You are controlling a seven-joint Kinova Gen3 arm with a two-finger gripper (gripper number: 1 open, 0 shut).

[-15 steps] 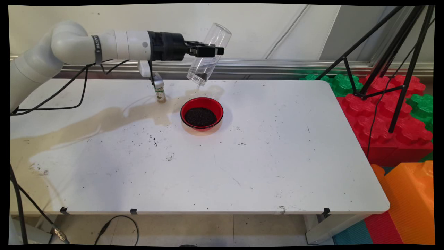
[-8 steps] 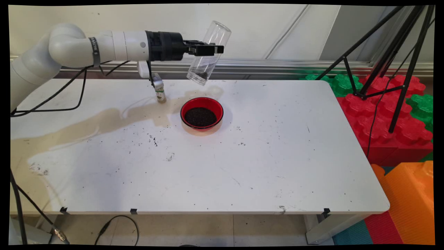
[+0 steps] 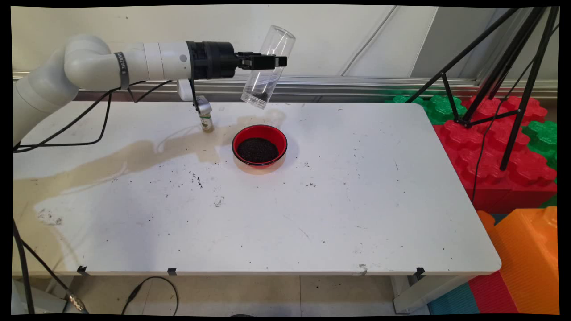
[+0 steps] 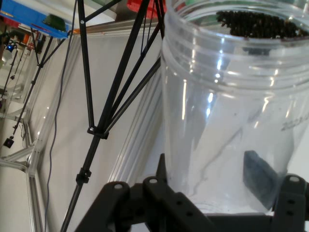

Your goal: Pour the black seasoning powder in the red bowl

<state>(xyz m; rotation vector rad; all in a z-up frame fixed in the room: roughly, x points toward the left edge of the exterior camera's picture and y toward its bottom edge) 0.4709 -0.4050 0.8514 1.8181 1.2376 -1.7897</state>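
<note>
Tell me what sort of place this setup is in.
Probably a robotics lab or test room: a bare white table against a plain wall, a black tripod beside it, and big red, green and orange foam blocks stacked on the floor.

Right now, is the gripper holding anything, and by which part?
Yes: the gripper holds a clear plastic jar around its middle, tilted mouth-down above the red bowl.

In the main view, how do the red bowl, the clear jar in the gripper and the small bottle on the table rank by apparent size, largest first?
1. Clear jar, held tilted by the gripper.
2. Red bowl; it looks close to the jar, so these two are unsure.
3. Small bottle, clearly the smallest.
</note>
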